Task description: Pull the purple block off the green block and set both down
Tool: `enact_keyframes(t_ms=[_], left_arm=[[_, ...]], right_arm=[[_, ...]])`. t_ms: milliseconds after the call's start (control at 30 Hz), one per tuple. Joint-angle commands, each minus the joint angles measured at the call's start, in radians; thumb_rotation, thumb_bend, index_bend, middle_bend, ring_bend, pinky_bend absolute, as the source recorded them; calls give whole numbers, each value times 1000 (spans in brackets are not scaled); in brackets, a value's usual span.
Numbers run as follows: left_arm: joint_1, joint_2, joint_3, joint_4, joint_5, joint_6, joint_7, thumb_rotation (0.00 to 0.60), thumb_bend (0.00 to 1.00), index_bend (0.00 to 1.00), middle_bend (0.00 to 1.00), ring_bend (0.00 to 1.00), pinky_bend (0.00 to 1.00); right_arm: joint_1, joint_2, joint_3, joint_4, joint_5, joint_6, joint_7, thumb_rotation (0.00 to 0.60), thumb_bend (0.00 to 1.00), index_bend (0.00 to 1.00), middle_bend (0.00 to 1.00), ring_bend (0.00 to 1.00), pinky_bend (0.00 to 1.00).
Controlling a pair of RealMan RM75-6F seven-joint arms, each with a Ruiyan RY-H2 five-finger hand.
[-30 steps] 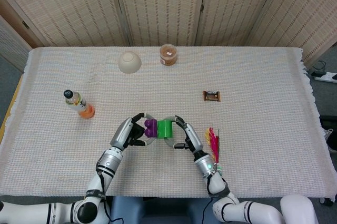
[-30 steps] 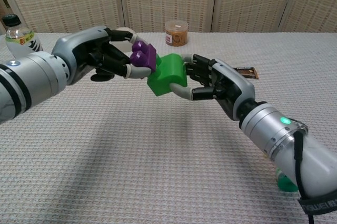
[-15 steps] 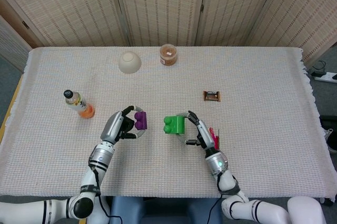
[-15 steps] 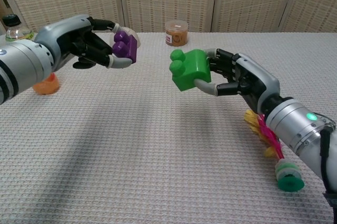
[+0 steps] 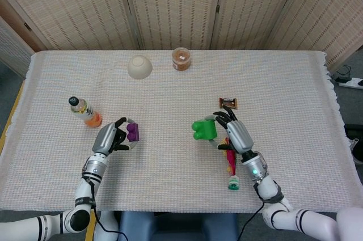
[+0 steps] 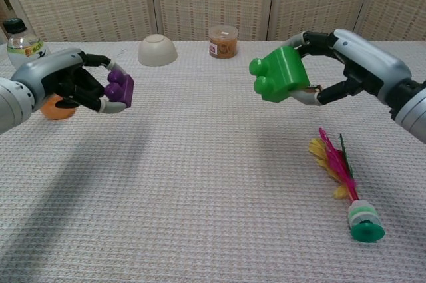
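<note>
From the head view, the two blocks are already apart. The left hand [image 5: 108,138] grips the purple block [image 5: 133,132] over the near left part of the counter [image 5: 170,91], not far from a small bottle [image 5: 85,111] with an orange base. The right hand [image 5: 235,133] holds the green block [image 5: 205,129], with a feathered shuttlecock [image 5: 230,161] lying on the cloth just beside and under that hand. A snack bar [image 5: 228,103] sits a little further back; an upturned bowl [image 5: 139,66] and a small jar [image 5: 181,58] stand near the far edge.

From the chest view, both blocks are plainly off the cloth. The left hand [image 6: 76,83] has its fingers wrapped round the purple block [image 6: 118,88], studs pointing left, toward the palm. The right hand [image 6: 336,63] pinches the green block [image 6: 280,74] from above and below, studs facing left, well apart from the purple one.

Both look like hard, light plastic bricks: stiff, smooth, a bit slippery on the flat faces, not fragile. The flat sides seem the safest hold, as now. Pulling apart looks done; what remains, I'd judge, is lowering each to the cloth. The green one should probably come down clear of the shuttlecock [image 6: 343,186] so it lands flat.
</note>
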Motion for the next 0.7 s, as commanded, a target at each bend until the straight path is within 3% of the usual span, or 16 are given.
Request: enact_keyframes(t_ms=[33,267,467,567,633,700], left_arm=[[8,6,42,38,-19,-40,23,600,419,491,1000,1000,1000],[22,-4,68,102,-12,-79,-2,600,420,478,1000,1000,1000],[30,-16,70,148,17,-89,-31,600,419,471,1000,1000,1000],[33,-18,69,166,41,-94,-53,600,419,418,1000,1000,1000],[38,-19,68,177,58,-90,-67,600,420,379,1000,1000,1000],[38,-17,68,186,63,-98,-72,600,419,339,1000,1000,1000]], right_arm=[[-20,77,-24,-64,13,-13,-99,600,382,947,399,197,0],[-34,121,-74,-75,9,-44,-163,600,382,947,400,197,0],[-31,91,-83,-15,33,-76,-171,600,382,947,400,196,0],[-23,72,-87,13,36,-94,-180,600,382,929,398,197,0],[-18,72,-96,19,35,-111,-187,600,382,818,368,181,0],[-4,104,-120,-5,39,-175,-197,600,382,527,226,104,0]])
